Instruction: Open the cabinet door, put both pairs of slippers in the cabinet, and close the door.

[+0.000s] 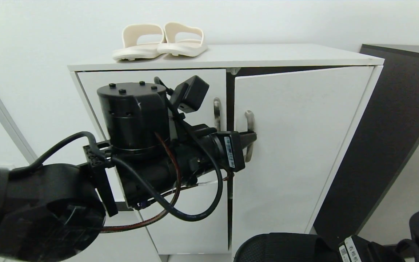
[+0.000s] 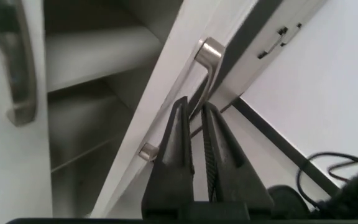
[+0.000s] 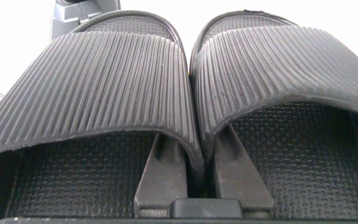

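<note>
A white cabinet (image 1: 304, 58) has two doors. Its right door (image 1: 296, 145) stands slightly ajar, and shelves (image 2: 92, 53) show through the gap. My left gripper (image 1: 251, 137) (image 2: 196, 115) is shut on that door's metal handle (image 1: 249, 116) (image 2: 209, 53). A cream pair of slippers (image 1: 160, 42) lies on the cabinet top at the left. My right gripper (image 3: 196, 168) is shut on the touching inner sides of a black ribbed pair of slippers (image 3: 191, 93), held low at the front right (image 1: 286, 245).
The left door (image 1: 198, 87) is closed, with its own handle (image 1: 216, 109) (image 2: 14, 62) next to the gap. A dark panel (image 1: 395, 127) stands right of the cabinet, and a white wall is behind it.
</note>
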Controlling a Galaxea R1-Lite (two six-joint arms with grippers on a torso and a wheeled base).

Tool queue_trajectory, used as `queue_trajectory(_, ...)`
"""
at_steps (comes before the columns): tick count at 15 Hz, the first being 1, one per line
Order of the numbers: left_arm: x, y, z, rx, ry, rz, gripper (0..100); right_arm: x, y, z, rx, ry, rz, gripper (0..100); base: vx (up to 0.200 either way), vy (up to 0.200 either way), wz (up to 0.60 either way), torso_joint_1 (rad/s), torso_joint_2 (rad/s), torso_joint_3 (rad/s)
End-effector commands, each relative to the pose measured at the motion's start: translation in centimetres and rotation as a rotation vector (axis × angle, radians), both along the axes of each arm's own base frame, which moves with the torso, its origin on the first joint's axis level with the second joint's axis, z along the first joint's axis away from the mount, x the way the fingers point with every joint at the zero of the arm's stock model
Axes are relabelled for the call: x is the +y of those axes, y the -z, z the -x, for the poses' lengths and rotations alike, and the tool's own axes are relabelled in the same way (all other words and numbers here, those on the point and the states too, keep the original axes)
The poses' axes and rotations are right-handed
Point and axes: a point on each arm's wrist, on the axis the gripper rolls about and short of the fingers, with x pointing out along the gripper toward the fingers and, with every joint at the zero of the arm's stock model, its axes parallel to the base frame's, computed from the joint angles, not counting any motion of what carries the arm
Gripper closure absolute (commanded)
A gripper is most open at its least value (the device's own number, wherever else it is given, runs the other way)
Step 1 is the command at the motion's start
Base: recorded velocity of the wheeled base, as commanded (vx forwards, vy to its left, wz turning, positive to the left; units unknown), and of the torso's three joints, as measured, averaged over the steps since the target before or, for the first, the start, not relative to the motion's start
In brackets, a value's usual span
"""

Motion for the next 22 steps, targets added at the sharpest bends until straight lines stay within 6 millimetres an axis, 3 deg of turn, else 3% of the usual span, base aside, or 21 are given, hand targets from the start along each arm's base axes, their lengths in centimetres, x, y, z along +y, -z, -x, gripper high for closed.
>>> queue_trajectory(1,0.9,-0.6,1.1,-0.016,0.003,0.016,100,0.1,0.1,-0.1,0.002,-0.001,0.002,100,0.000,0.000,0.00,0.000,0.00,0.000)
queue_trajectory(7,2.1,-0.9,0.7,-0.073,-0.041,0.071,100,0.1,0.1,-0.1,0.001,0.000,0.004,100,0.000,0.000,0.00,0.000,0.00,0.000)
queue_trajectory(12,3.6,-0.6,-1.2,-0.069,-0.115,0.068,100,0.1,0.1,-0.1,0.002,0.000,0.005,100,0.000,0.000,0.00,0.000,0.00,0.000)
queue_trajectory(22,0.8,-0.3,-4.5,-0.061,-0.069,0.082,100,0.3,0.3,-0.3,-0.003,0.001,0.019,100,0.000,0.000,0.00,0.000,0.00,0.000)
